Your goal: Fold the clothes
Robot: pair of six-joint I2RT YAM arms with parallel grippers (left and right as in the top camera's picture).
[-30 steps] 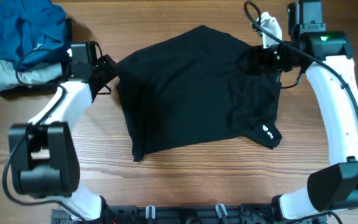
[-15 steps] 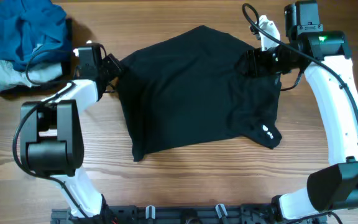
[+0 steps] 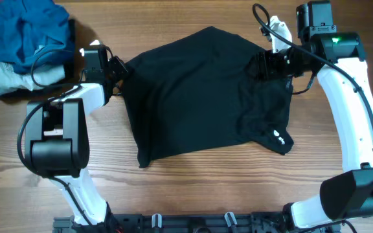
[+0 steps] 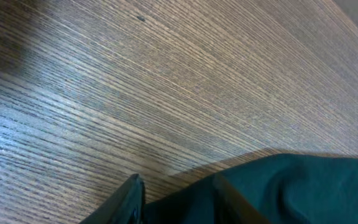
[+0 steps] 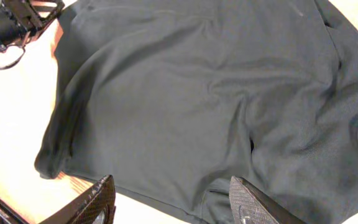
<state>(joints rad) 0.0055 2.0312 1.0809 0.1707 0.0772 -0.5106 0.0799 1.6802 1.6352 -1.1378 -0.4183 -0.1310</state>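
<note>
Left end effector (image 3: 117,68) has moved in closer to the side edge of the black clothes (image 3: 199,97).

Its fingers (image 4: 132,199) are a little apart with the cloth edge between them (I cannot tell if they pinch it), and the left arm's elbow has swung up nearer. The right end effector (image 3: 265,65) has hardly moved; it hangs partly open over the top right corner, holding nothing. The clothes lie spread out in the middle of the bench (image 3: 193,188), same spot as before, with the white logo (image 3: 277,136) at the lower right corner. Bare wood shows below the bottom edge. A blue bundle (image 3: 28,32) sits at the far left corner.
</note>
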